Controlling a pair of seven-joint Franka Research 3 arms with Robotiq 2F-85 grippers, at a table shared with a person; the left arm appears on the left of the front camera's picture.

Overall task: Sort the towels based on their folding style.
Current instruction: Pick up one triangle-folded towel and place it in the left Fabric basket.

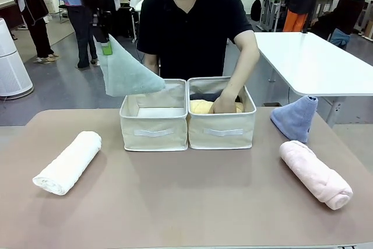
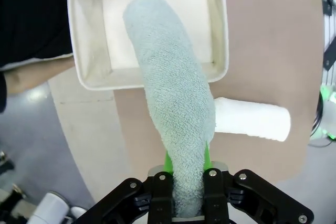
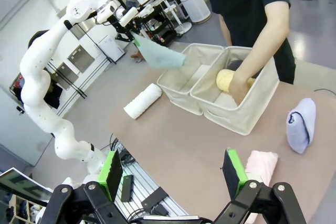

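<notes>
My left gripper (image 1: pixel 106 46) is shut on the tip of the light teal cone towel (image 1: pixel 127 72), which hangs in the air above the left beige bin (image 1: pixel 154 131); from the wrist the teal towel (image 2: pixel 173 114) dangles over that bin's bare floor (image 2: pixel 121 35). The person's hand (image 1: pixel 223 104) rests on the pale yellow roll (image 1: pixel 201 107) inside the right bin (image 1: pixel 222 130), with a dark grey towel (image 1: pixel 204 95) behind it. The white roll (image 1: pixel 68 162) lies front left. The periwinkle cone (image 1: pixel 295 118) and pink roll (image 1: pixel 315 174) sit at right. My right gripper (image 3: pixel 173 174) stands open, high above the table's near edge.
The two bins stand side by side at the table's middle. A white table (image 1: pixel 315 62) stands behind at right, and people move about in the background. A white cylindrical appliance (image 1: pixel 10 62) stands on the floor far left.
</notes>
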